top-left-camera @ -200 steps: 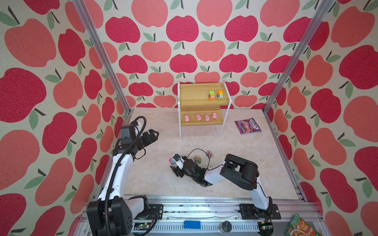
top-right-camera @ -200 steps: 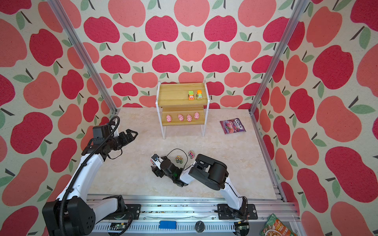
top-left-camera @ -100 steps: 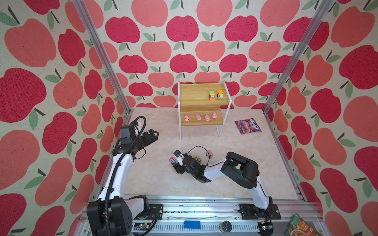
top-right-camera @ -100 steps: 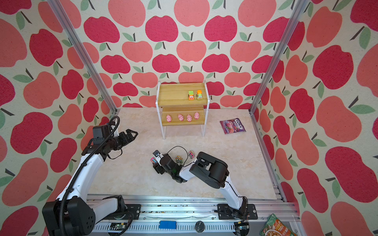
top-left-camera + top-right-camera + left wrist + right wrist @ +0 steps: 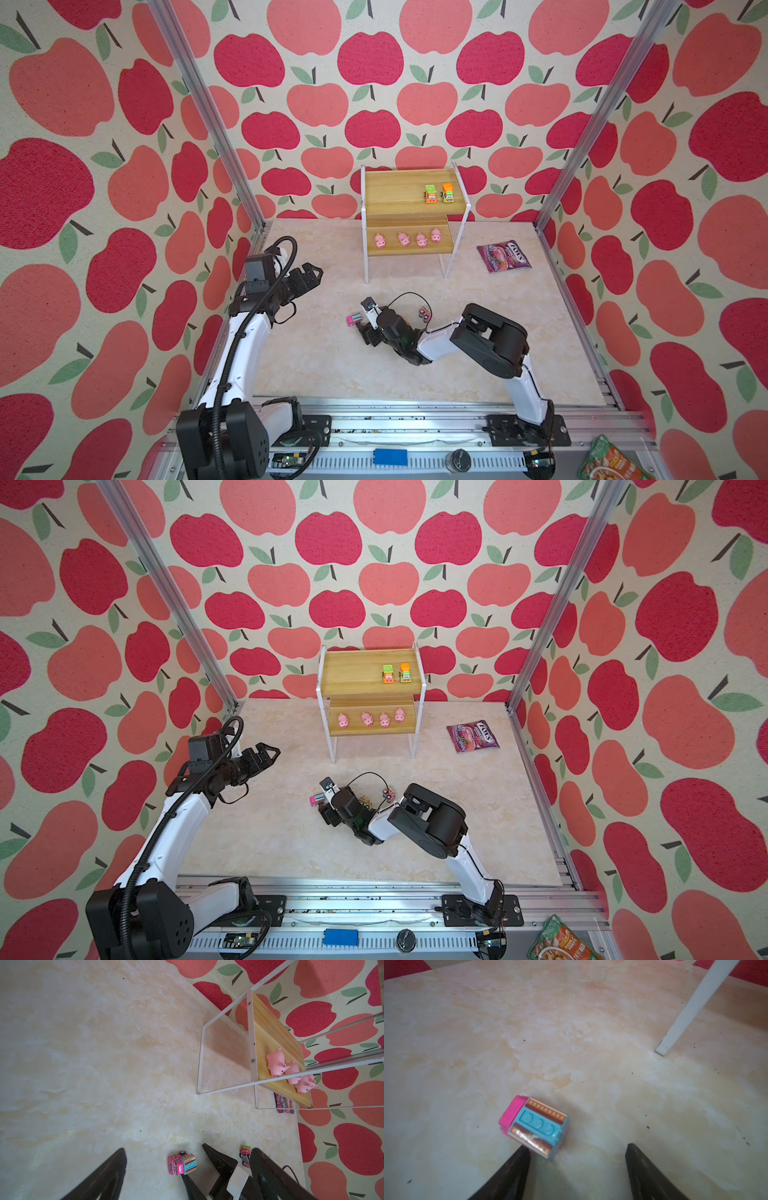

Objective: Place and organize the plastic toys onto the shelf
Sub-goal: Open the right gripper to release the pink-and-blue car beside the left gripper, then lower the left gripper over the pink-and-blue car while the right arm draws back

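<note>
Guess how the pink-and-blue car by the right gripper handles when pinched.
The pink-and-blue car looks like hard plastic: probably stiff, light. A wheel shows in the left wrist view, so a push could roll it. It lies skewed off one finger of the open right gripper, so closing may knock it aside.

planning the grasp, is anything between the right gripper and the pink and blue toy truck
Nothing visible. The pink and blue toy truck lies just ahead of the open right gripper, close by one fingertip.
</note>
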